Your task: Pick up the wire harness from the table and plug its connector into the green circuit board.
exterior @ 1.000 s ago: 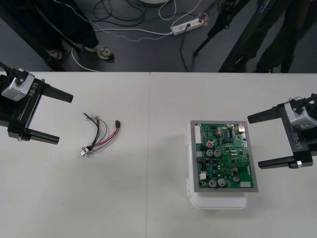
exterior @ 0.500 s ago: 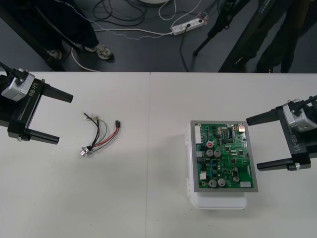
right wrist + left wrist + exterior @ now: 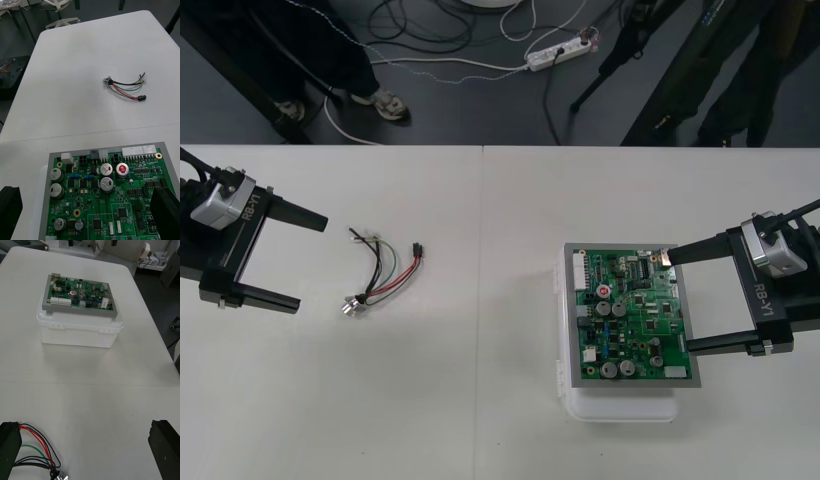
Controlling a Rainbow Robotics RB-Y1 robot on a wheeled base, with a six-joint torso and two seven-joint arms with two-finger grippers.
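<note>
Seeing the harness (image 3: 385, 272) flat on the table (image 3: 480, 420) toward its left edge, we mark the left pincer (image 3: 310, 262) wide, near it, apart. Right pincer (image 3: 680, 302) wide too, fingertips (image 3: 675, 256) over the board's (image 3: 630, 315) right side; board sits on its base (image 3: 620, 408) toward the table's right edge.

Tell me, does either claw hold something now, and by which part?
Nothing is held. The left claw and the right claw are both open; the wire harness lies loose on the table.
</note>
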